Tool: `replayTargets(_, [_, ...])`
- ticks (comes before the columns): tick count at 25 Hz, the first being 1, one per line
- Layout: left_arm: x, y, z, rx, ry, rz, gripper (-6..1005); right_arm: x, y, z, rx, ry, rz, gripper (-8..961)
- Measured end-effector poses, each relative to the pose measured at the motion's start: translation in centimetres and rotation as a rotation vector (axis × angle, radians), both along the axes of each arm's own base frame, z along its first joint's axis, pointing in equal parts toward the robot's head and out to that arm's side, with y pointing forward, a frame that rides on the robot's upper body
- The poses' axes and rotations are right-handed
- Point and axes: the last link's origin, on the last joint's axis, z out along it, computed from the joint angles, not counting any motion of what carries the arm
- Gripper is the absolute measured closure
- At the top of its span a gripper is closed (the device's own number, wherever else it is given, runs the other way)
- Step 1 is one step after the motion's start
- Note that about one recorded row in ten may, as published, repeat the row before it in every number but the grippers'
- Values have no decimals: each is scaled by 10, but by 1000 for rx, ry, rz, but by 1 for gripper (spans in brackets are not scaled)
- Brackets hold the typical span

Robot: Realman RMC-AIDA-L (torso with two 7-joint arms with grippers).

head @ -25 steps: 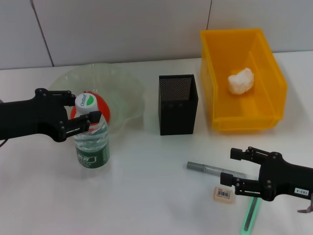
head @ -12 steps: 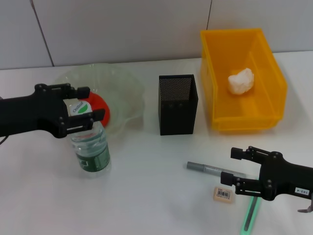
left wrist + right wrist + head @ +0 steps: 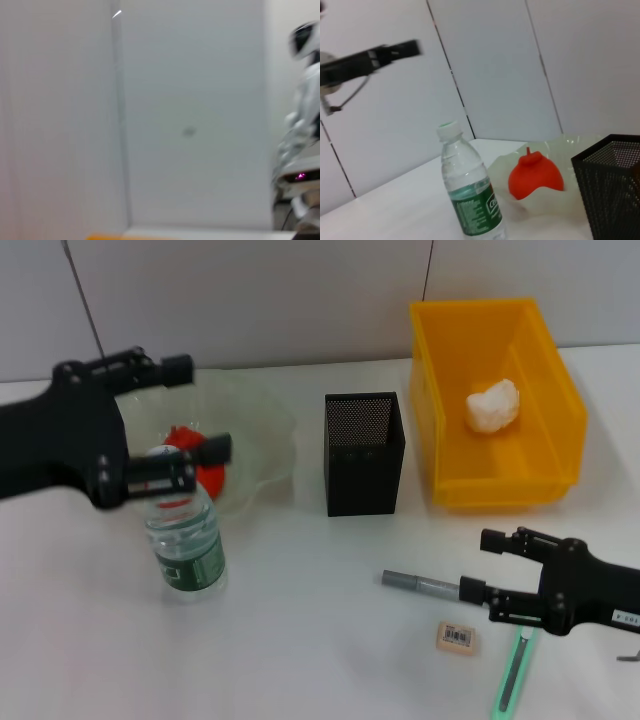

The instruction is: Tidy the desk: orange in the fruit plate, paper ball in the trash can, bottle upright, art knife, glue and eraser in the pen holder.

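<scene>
**Bottle released, stationery next**

Lifting off the bottle (image 3: 183,540), my left gripper (image 3: 195,410) has risen with fingers spread — it stands upright below them. My right gripper (image 3: 490,565), fingers apart, hovers beside the glue (image 3: 420,585) — eraser (image 3: 457,637) and art knife (image 3: 512,672) lie just beneath. Closing on the glue comes next, I judge.

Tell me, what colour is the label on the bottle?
Green with white print, wrapped around the bottle. The right wrist view shows it best.
</scene>
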Motion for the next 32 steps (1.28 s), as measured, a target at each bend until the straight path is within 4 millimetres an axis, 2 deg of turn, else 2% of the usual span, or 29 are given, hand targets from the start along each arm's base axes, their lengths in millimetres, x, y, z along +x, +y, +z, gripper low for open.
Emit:
replayTargets(4, [-1,-20,-13,-21,-69,-137,181,-3,5,16,13,-8,-7,119])
replayTargets(5, [-1,-20,-13,-21,-69,-137,181,-8,8,31,23,-20,-3,119])
replayTargets(6, [-13,-27,-29,-41,-86,-154,181,-8,8,31,23,-20,-3,119])
replayTargets(8, [-21,-31,-40,-56,-91,-150,181,-15,10,46,24,-35,0,119])
replayTargets(10, [-41,-39,-61,-80,-112,-125,181,-28,14,67,3,-92,11,119])
replayTargets(12, [-50,-43,-71,-80,-122,-116,181,-32,16,73,-14,-121,8,119])
replayTargets(14, [-60,-48,-82,-80,-133,-102,181,-44,20,85,-52,-198,-2,119])
replayTargets(15, [-68,-52,-91,-82,-140,-85,181,-56,23,94,-92,-273,-16,119])
replayTargets(17, [-73,-55,-98,-78,-138,-77,181,-62,24,98,-114,-305,-31,119])
replayTargets(20, [-80,-59,-108,-79,-130,-60,181,-87,34,109,-173,-404,-101,119])
replayTargets(21, [-86,-61,-116,-82,-122,-32,181,-87,34,109,-173,-404,-101,119])
replayTargets(24, [-90,-61,-121,-85,-112,0,181,-99,39,114,-254,-501,-192,119])
replayTargets(25, [-92,-61,-124,-86,-104,19,181,-102,41,114,-319,-577,-271,119])
replayTargets(26, [-92,-61,-124,-86,-104,19,181,-102,41,114,-319,-577,-271,119])
replayTargets(30, [-96,-63,-125,-79,-109,46,182,-103,46,103,-410,-769,-459,119])
replayTargets(32, [-96,-63,-126,-81,-109,53,182,-102,47,99,-420,-794,-470,119])
